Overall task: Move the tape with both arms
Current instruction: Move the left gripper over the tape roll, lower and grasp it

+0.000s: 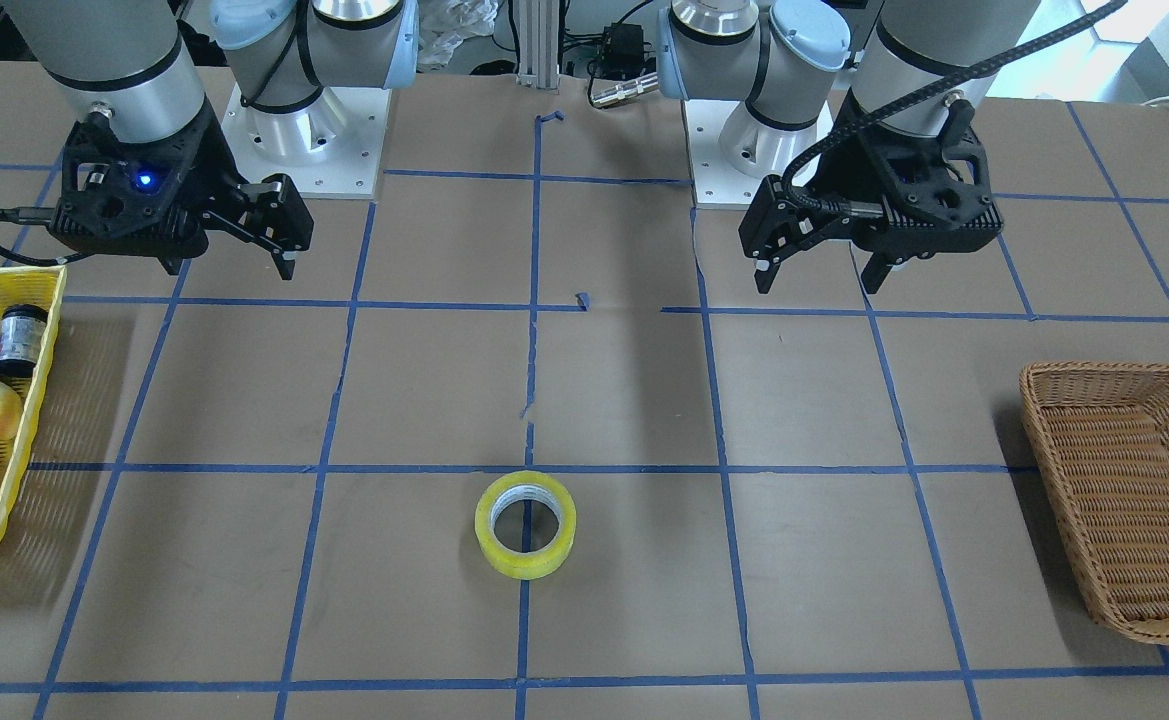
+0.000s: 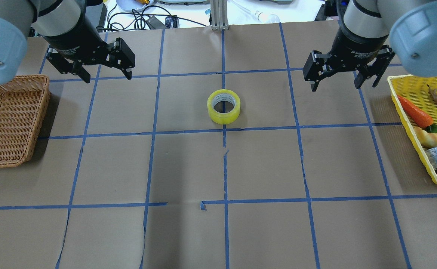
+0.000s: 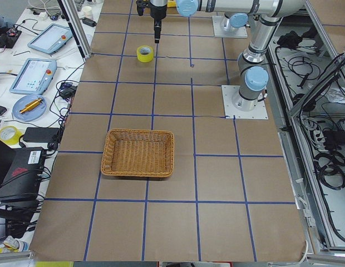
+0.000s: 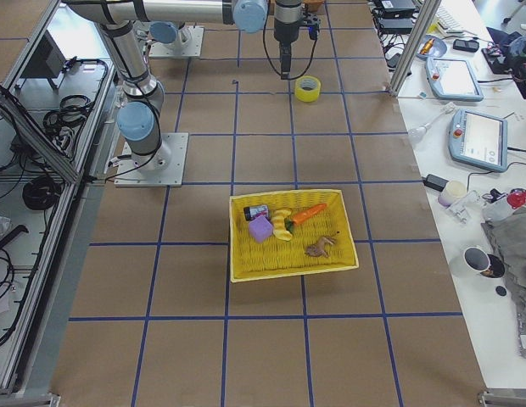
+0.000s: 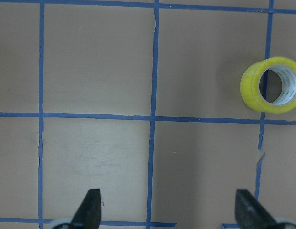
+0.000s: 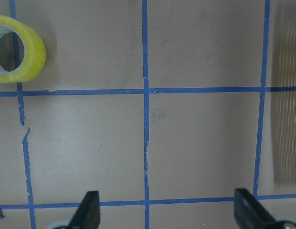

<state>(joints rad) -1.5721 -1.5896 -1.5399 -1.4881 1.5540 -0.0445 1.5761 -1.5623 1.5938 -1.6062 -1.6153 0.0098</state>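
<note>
The yellow tape roll (image 2: pixel 223 107) is laid flat on the brown bench (image 2: pixel 188 168), on a blue line near the middle. In the overhead view, the left end effector (image 2: pixel 108 76) is held in the air at 9 o'clock from the roll. The right end effector (image 2: pixel 335 86) is held at 3 o'clock. Both are spread wide apart and are kept well away from the roll.

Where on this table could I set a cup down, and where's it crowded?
The brown paper is bare between the tape roll and the wicker basket, between the roll and the yellow basket, and nearer the robot. Crowded: the yellow basket.
</note>
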